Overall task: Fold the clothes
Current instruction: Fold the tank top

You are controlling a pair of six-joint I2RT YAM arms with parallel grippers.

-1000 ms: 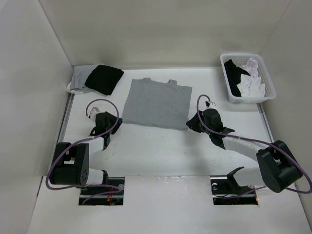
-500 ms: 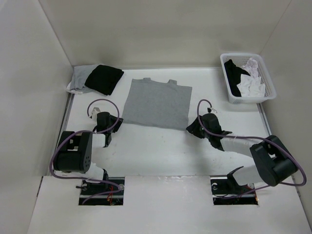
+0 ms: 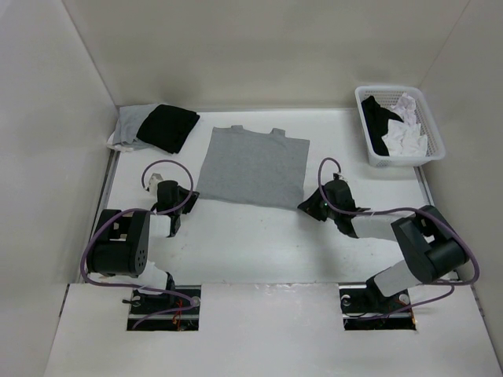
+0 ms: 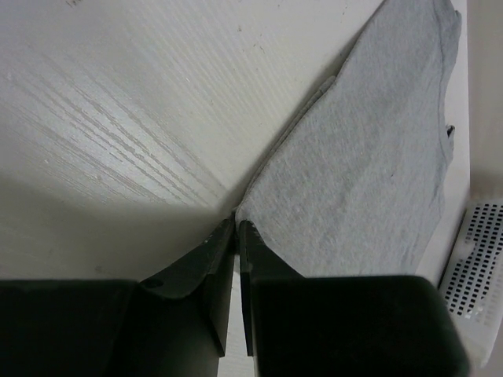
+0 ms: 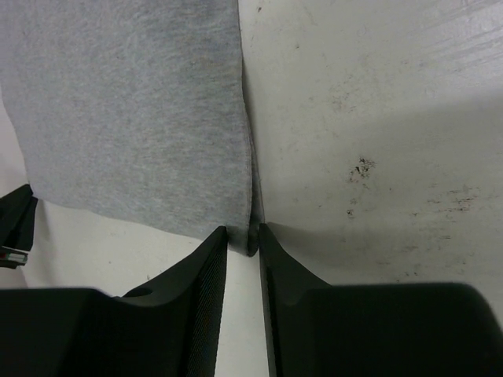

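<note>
The clothes here are chiefly a heather-grey sleeveless top [image 3: 251, 166] lying flat mid-table, neckline toward the back. My left gripper [image 3: 187, 198] sits at its near left corner. In the left wrist view the jaws [image 4: 236, 222] are pinched together on the very tip of the grey top [image 4: 361, 157]. My right gripper [image 3: 308, 203] is at the near right corner. The right wrist view shows it [image 5: 242, 229] open a finger's width, with the corner of the grey top [image 5: 134, 110] hanging between the fingertips.
A white basket [image 3: 402, 162] at the back right holds black and white garments [image 3: 397, 126]; its mesh wall [image 4: 475, 259] shows in the left wrist view. A black garment [image 3: 167, 126] lies on a light grey one [image 3: 128, 122] at the back left. Walls enclose the table.
The left jaws have closed from wide to pinched on the top's corner. The right jaws opened wider, then narrowed round the other corner. The right arm's elbow has drawn in toward the left.
</note>
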